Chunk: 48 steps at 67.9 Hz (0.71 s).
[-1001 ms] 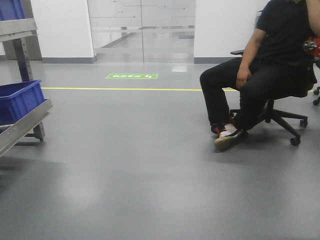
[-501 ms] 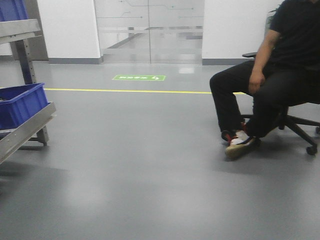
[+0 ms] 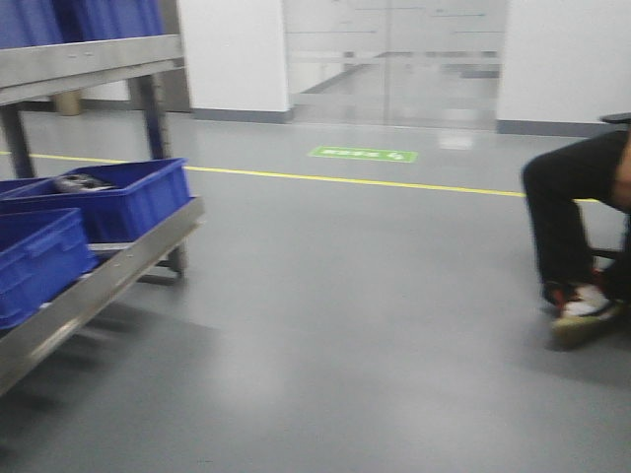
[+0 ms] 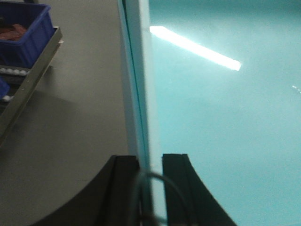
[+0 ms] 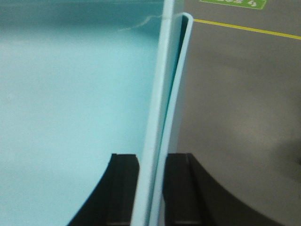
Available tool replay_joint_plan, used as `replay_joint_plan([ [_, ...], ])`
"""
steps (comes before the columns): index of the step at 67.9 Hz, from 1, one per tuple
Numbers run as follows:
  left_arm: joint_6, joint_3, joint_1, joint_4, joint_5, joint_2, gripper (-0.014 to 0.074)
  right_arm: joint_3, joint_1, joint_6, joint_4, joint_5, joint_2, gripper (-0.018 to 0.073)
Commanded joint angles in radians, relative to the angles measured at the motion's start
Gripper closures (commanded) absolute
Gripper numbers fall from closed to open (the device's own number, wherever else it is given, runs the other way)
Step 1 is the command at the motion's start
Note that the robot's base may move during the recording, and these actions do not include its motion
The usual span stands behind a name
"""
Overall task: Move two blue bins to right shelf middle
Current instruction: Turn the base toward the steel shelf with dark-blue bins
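Left gripper (image 4: 150, 162) is pinching one wall of the bin (image 4: 225, 122), jaws clenched either side of the rim. Right gripper (image 5: 153, 174) is clamping the opposite wall likewise, so the bin is hanging between both arms, on no shelf yet. I am reading this as the carry step and am wanting even grip and level wrists, since the thin walls look ready to bow. Further out, the shelf (image 3: 108, 281) is standing front-left with shelved bins (image 3: 123, 202) on its sloped rail. A seated person (image 3: 562, 212) is at far right, and I am planning a wide berth.
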Motion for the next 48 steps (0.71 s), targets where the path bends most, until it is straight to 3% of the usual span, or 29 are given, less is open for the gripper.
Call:
replay_joint_plan([
  [1, 0.0, -0.019, -0.004, -0.007, -0.08, -0.022, 0.0707, -0.019, -0.005, -0.007, -0.007, -0.092, -0.022, 0.0713],
  [48, 0.0, -0.019, -0.004, -0.007, -0.08, -0.022, 0.0707, -0.019, -0.005, -0.007, -0.007, -0.092, -0.022, 0.0713],
])
